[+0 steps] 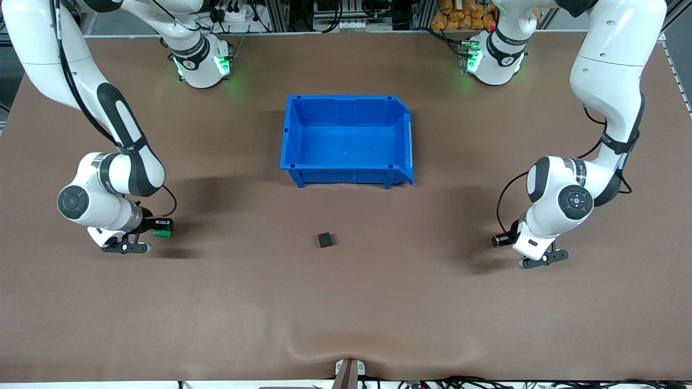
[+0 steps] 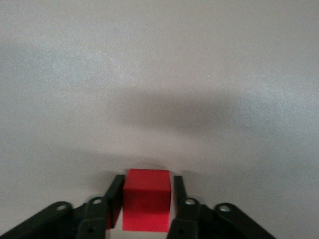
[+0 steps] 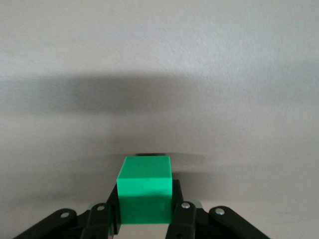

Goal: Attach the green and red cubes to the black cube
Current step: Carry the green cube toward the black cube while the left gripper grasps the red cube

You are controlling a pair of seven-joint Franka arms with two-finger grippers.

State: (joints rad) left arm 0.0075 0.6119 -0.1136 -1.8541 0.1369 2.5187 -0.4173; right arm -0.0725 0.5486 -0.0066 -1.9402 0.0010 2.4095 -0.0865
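The black cube lies on the brown table, nearer to the front camera than the blue bin. My right gripper is low over the table toward the right arm's end and is shut on the green cube. The right wrist view shows the green cube clamped between the right gripper's fingers. My left gripper is low over the table toward the left arm's end, closing on the red cube. The left wrist view shows the red cube between the left gripper's fingers.
An empty blue bin stands in the middle of the table, farther from the front camera than the black cube. Bare brown table lies between the black cube and each gripper.
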